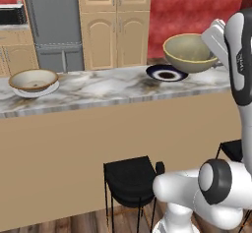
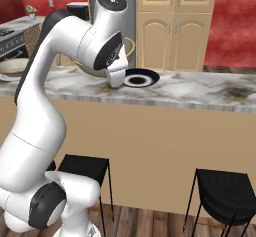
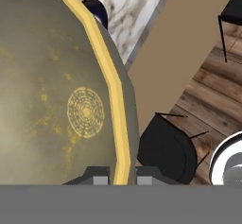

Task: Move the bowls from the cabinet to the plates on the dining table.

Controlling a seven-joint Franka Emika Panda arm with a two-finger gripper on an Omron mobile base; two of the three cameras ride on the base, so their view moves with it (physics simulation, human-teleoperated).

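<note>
Your arm point(image 1: 239, 55) rises at the right edge and holds the olive bowl point(image 1: 189, 53) in the air above the marble table point(image 1: 108, 87), near the dark plate point(image 1: 166, 72), which sits bare. At the table's left end, the cream bowl point(image 1: 33, 79) rests on the white plate point(image 1: 37, 92). Below the counter you see a black stool point(image 1: 132, 180).

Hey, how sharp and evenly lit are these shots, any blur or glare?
Left base view: soft, flat light, no clear shadow under the olive bowl beside the navy plate. Right base view: mildly blurry, no glare on the marble table. Hand view: the gripper clamps the bowl's rim, close and soft.
</note>
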